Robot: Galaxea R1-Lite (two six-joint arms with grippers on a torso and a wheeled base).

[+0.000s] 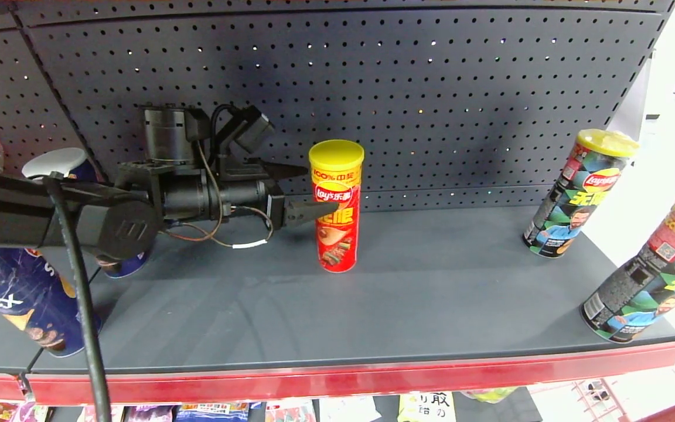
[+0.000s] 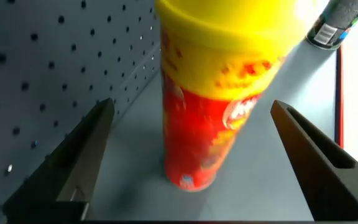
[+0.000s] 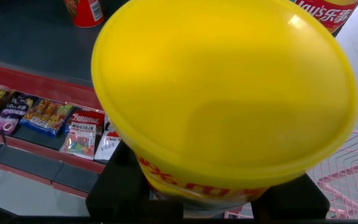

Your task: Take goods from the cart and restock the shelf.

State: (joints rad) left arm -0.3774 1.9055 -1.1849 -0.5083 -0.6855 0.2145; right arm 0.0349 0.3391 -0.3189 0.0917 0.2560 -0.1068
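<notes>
My left pincer, open, is moving in around the upright red can on the shelf, while my right pincer clasps a second can; advancing crookedly could clip and topple the red can.

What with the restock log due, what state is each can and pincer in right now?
Red chip can: upright on shelf, lid on, ungripped.
Left pincer: open, fingers flanking the can.
Held chip can: lid on, gripped in front of the shelf.
Right pincer: shut on it.
Black-and-green chip can: standing on shelf, lid on.
</notes>
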